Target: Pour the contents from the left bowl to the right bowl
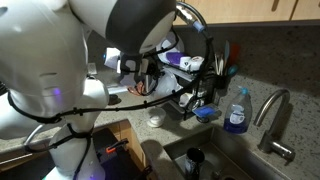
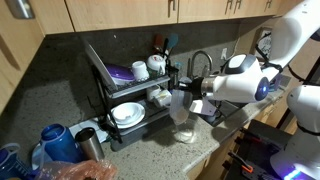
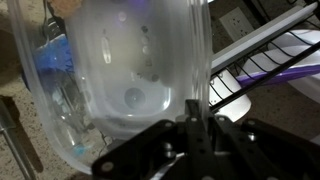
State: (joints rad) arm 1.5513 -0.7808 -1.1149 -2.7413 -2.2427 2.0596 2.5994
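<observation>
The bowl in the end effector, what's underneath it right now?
Below the held bowl, a small pale bowl sits on the counter. Whether anything lies in the pale bowl can't be made out. The wrist view is filled by the held bowl's clear wall.

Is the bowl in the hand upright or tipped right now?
Tipped: the held bowl stands on edge, clamped by its rim in the hand, above the counter bowl.

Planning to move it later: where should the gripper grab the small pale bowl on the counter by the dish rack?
Probably pinch the pale bowl by its rim, coming straight down from above: it sits upright, low and open-topped, and the dish rack stands close beside it. The gripper is shut on the clear bowl.
</observation>
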